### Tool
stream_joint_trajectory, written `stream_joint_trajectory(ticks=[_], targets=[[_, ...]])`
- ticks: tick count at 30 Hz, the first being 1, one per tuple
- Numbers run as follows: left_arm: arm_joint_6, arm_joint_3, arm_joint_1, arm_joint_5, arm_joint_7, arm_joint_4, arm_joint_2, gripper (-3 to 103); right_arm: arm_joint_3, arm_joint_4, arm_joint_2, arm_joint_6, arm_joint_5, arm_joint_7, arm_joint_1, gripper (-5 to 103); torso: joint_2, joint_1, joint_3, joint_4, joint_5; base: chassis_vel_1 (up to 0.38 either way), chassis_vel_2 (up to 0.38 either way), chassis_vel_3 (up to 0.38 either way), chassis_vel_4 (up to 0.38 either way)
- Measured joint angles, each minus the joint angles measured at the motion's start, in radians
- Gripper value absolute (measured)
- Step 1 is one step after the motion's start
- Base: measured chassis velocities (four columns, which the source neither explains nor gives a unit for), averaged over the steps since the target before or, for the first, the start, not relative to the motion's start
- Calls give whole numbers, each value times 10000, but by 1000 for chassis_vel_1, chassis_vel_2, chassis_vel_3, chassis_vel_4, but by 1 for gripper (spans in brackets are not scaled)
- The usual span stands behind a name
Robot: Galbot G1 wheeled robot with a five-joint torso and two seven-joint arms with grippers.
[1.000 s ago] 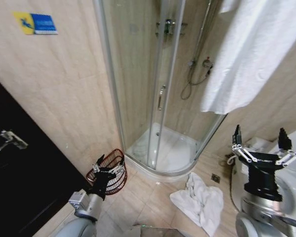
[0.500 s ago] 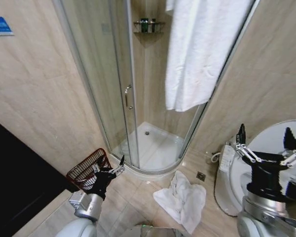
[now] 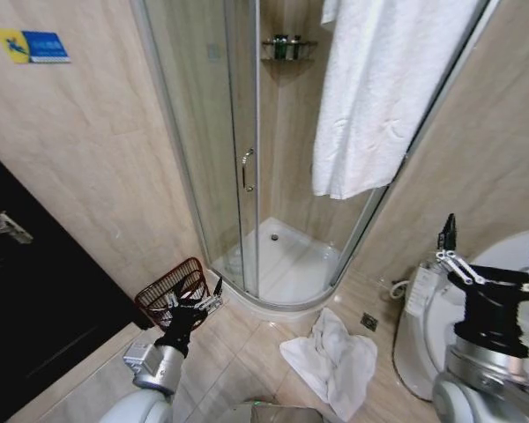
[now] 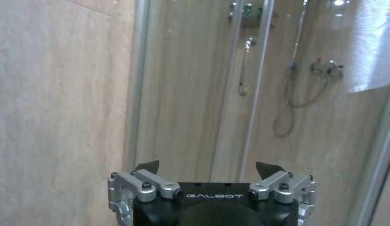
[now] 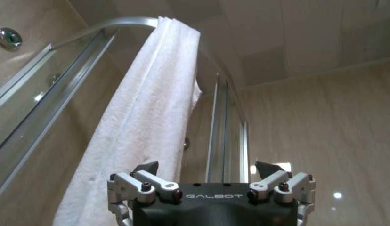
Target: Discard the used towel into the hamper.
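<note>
The used towel (image 3: 331, 359), white and crumpled, lies on the tiled floor in front of the shower. The hamper (image 3: 169, 292), a small dark reddish-brown openwork basket, stands tilted against the wall at the left, beside the shower's edge. My left gripper (image 3: 196, 298) is open and raised just in front of the hamper, with nothing between its fingers; in the left wrist view this gripper (image 4: 207, 165) faces the shower glass. My right gripper (image 3: 495, 227) is held up at the right, open and empty, to the right of the towel and above it. In the right wrist view this gripper (image 5: 207, 165) points upward.
A curved glass shower enclosure (image 3: 238, 167) fills the middle, with a large white towel (image 3: 388, 88) hanging over its top rail. A white toilet (image 3: 423, 330) stands at the right, close to the right arm. A dark door (image 3: 35, 300) is at the left.
The whole picture has swung left and then partly back, so the camera has moved. The towel and the hamper keep their places relative to one another.
</note>
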Motion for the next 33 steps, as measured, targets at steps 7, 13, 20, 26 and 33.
stream_joint_trajectory(ticks=[7,13,20,26,33], targets=[[0,1,0,0,0,0,-2,100,84,0,-127,-607,398,373,218,100,0,0,0,0,-2,64,83,107,110],[0,0,0,0,0,0,-1,100,188,-1,-239,-943,394,755,556,100,0,-1,0,2,-7,138,111,97,106],[0,1,0,0,0,0,-1,100,152,-2,-211,-1051,76,1477,389,100,0,-2,-1,0,-1,128,127,128,120],[0,0,0,0,0,0,-2,100,56,-2,-50,-1043,-63,1493,196,100,0,-2,0,1,-3,93,101,102,114],[0,0,0,0,0,0,-1,100,-15,-2,88,-810,-45,1263,4,100,0,-3,-1,-4,-2,13,18,3,5]])
